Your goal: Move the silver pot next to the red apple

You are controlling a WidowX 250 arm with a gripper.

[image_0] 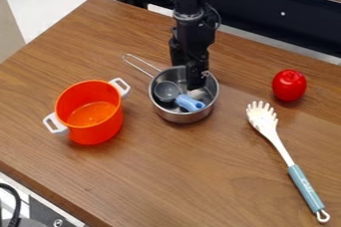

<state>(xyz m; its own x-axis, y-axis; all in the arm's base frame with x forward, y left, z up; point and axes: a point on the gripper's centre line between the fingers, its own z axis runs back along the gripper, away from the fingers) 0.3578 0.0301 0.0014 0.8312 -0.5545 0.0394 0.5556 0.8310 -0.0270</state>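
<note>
Hanging at silver pot [181,117] — claw [196,82].

Laden wooden table [220,176]
Around the gripper [197,80], a silver pot [182,117] is set; an orange pot [98,133] is placed to one side, red apple [289,85] and pasta server [303,186] opposite.

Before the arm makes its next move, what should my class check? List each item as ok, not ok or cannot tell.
1. Gripper at the silver pot: ok.
2. Firm grip on the pot: cannot tell.
3. Pot standing upright: ok.
4. Pot empty: not ok, a blue-handled scoop lies inside.
5. Pot next to the red apple: not ok, a stretch of table separates them.
6. Apple's surroundings free of tools: not ok, the pasta server's head lies nearby.
</note>
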